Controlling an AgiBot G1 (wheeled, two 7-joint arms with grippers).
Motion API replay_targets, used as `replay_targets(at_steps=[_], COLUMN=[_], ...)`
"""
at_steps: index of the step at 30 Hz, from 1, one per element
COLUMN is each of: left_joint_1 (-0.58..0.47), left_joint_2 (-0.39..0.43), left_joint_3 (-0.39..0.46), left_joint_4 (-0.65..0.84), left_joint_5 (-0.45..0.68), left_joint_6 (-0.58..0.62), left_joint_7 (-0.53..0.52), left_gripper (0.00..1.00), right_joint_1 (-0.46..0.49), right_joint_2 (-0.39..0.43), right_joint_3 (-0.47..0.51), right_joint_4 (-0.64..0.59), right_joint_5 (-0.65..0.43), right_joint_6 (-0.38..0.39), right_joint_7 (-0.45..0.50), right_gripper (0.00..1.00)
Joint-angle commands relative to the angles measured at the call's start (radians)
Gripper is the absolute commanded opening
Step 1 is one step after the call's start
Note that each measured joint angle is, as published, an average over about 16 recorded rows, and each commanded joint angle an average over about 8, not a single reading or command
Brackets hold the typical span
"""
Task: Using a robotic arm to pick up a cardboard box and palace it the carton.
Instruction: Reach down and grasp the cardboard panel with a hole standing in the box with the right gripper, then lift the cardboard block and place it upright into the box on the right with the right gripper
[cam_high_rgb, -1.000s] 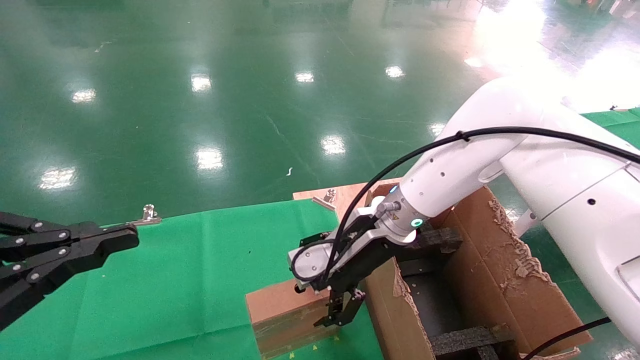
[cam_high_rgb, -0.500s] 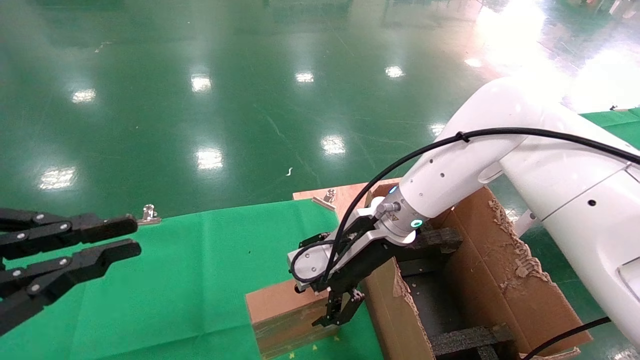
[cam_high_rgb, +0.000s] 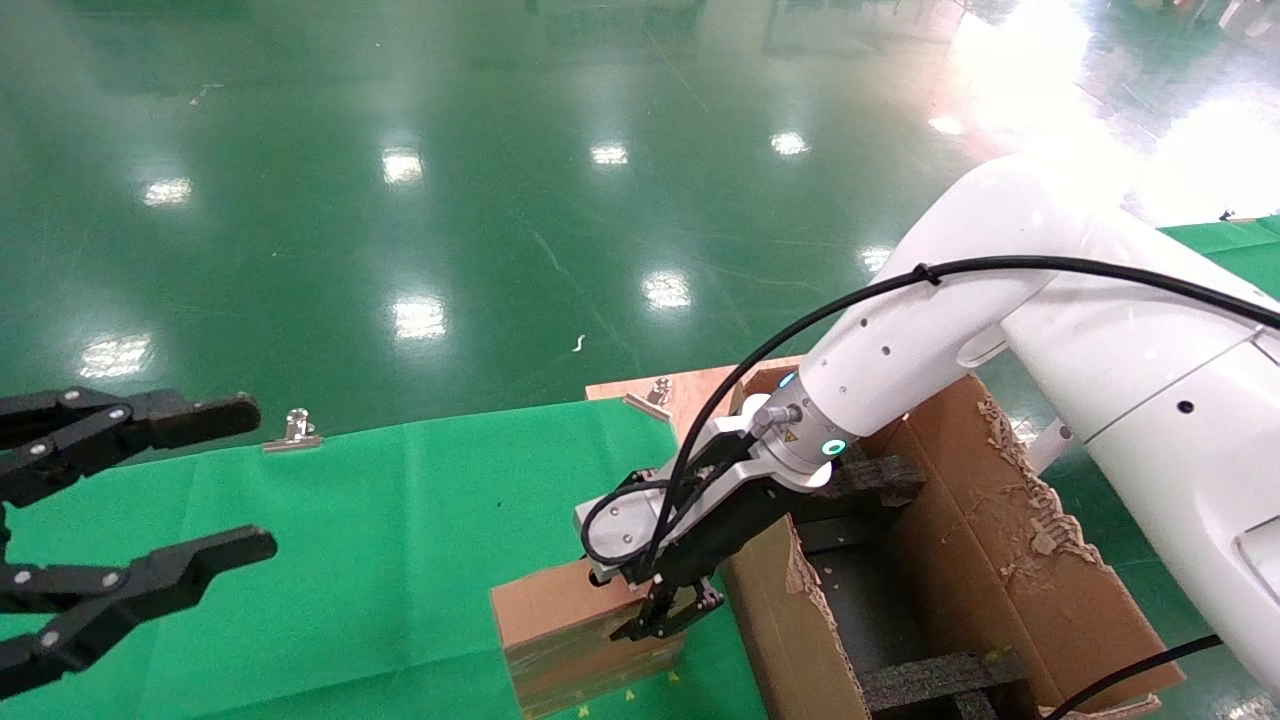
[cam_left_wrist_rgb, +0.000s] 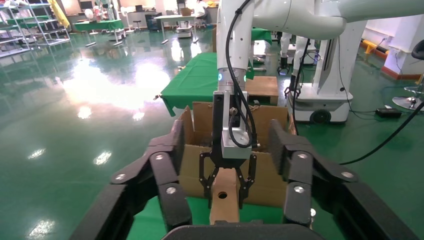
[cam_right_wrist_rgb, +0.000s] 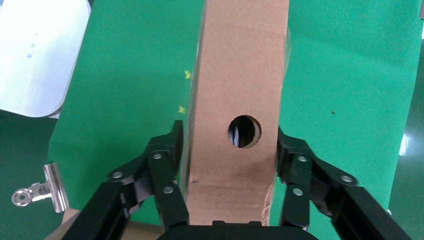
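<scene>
The small cardboard box stands on edge on the green cloth, right beside the carton, which has ragged flaps and black foam inside. The white robotic arm's right gripper is down over the box's end nearest the carton. In the right wrist view that gripper is open, one finger along each long side of the box, level with its round hole. The left wrist view shows the box end-on before the carton. My left gripper hovers partly open and empty far to the left.
The green cloth covers the table. A metal binder clip holds its far edge, and another sits on the wooden board behind the carton. A clip also shows in the right wrist view. The shiny green floor lies beyond.
My left gripper has gone from shut to partly open. The right gripper's fingers have drawn closer together and now straddle the box; the box has not moved.
</scene>
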Motion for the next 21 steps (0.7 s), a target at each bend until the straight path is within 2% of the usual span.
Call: replay_targets(at_steps=[1,13,21], left_joint_1=[0.000,0.000,0.000], left_joint_2=[0.000,0.000,0.000], left_joint_3=[0.000,0.000,0.000], left_joint_4=[0.000,0.000,0.000], left_joint_5=[0.000,0.000,0.000], left_joint_6=[0.000,0.000,0.000], left_joint_7=[0.000,0.000,0.000], left_gripper=[1.00,1.00,1.00], right_joint_1=[0.000,0.021,0.158], right_joint_2=[0.000,0.004,0.018], right_joint_3=[0.000,0.011,0.041], right_joint_4=[0.000,-0.016,-0.096], right_joint_5=[0.000,0.023,0.097], right_joint_6=[0.000,0.003,-0.016], right_joint_7=[0.000,0.010,-0.002], right_gripper=[0.00,0.00,0.00])
